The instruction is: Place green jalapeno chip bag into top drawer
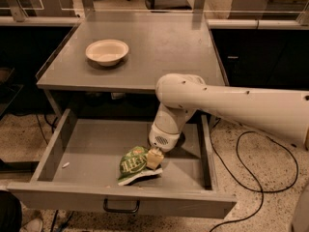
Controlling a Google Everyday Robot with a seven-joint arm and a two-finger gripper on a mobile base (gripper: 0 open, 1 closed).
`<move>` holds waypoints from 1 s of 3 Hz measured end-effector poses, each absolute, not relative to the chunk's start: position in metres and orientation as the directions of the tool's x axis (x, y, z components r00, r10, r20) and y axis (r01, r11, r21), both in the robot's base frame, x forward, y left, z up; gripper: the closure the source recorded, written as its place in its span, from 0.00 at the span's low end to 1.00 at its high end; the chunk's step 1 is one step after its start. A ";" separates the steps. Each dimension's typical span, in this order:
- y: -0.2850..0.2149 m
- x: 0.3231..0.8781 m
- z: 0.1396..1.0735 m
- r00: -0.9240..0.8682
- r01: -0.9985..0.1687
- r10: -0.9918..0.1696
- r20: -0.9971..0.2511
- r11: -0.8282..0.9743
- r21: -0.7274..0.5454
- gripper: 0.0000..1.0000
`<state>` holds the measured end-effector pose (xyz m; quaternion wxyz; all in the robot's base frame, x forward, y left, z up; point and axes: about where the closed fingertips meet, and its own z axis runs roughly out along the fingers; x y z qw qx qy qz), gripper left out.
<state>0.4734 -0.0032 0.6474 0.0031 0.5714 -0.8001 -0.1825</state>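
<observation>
The green jalapeno chip bag (133, 166) lies crumpled on the floor of the open top drawer (87, 149), right of centre and near the front. The drawer's front panel carries a dark handle (121, 207). My gripper (154, 159) points down into the drawer and touches the bag's right edge. The white arm reaches in from the right over the drawer's right side.
A cream round bowl (107, 51) sits on the grey tabletop (164, 47) above the drawer. A black cable (251, 178) loops on the speckled floor to the right. A small white scrap (65, 165) lies at the drawer's left. Desks and a chair stand behind.
</observation>
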 end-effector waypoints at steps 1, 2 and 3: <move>-0.003 0.473 0.647 -0.347 -0.913 -0.916 -0.204 0.280 0.296 0.27; -0.003 0.473 0.647 -0.347 -0.913 -0.916 -0.204 0.280 0.296 0.03; -0.003 0.473 0.647 -0.347 -0.913 -0.916 -0.204 0.280 0.296 0.00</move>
